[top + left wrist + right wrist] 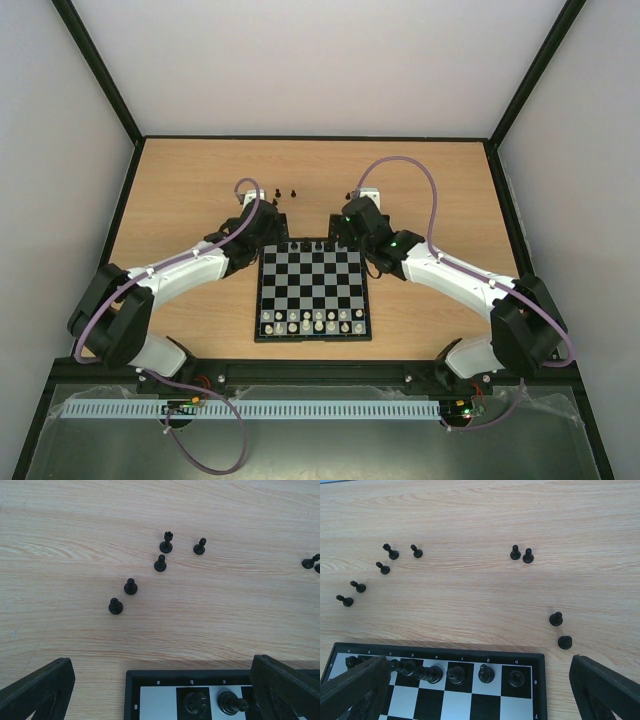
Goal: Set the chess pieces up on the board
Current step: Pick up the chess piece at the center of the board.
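Observation:
The board (258, 300) lies in the middle of the table, and several black chess pieces (486, 673) stand along its far row. More black chess pieces (160, 563) stand loose on the wood beyond it: a group of several at the left (383, 568), a pair in the middle (521, 554), and two at the right (556, 619). My left gripper (262, 218) hovers over the board's far left corner (150, 676). My right gripper (352, 222) hovers over the far right edge (445, 652). Both are open with nothing between the fingers (40, 690) (605, 685).
Pale chess pieces (315, 321) fill the board's two near rows. A black frame (128, 170) borders the wooden table (440, 200) at the left, right and back. A purple cable (410, 165) loops above the right arm.

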`<state>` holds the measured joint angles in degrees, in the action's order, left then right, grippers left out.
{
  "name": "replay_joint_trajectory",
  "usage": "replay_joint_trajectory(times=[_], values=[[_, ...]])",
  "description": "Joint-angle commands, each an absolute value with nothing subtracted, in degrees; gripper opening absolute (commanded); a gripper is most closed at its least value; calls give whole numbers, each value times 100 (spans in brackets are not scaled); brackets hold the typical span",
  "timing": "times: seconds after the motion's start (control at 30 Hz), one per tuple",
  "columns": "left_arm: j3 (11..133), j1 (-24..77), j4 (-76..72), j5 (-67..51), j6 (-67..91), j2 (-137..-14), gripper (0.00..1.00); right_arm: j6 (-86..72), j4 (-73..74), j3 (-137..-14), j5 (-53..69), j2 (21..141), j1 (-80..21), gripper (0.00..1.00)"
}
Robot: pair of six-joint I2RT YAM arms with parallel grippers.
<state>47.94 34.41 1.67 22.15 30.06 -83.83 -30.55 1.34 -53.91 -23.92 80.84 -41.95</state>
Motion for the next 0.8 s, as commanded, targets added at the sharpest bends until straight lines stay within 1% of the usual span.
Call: replay_joint_trajectory(times=[0.0, 0.13, 0.23, 0.43, 0.57, 0.77], values=[[4984, 3389, 165, 2231, 2975, -8512, 99, -3139, 94, -5355, -2451, 8040, -4172, 99], [5002, 3389, 163, 2140, 2968, -8534, 99, -3181, 88, -5366, -2235, 7992, -4173, 99], [4938, 3371, 97, 2256, 2971, -8523, 99, -3179, 159, -5354, -2321, 7872, -4170, 99], [4966, 3332, 128, 2128, 2970, -8548, 99, -3246, 244, -5291, -2222, 7814, -4167, 98], [4889, 3332, 97, 2228, 2957, -8363, 99, -3148, 243, -5259, -2357, 7879, -4168, 98], [4926, 3323, 110, 2158, 2965, -8412, 99, -3027, 33, -5039, -2525, 7733, -4168, 99]])
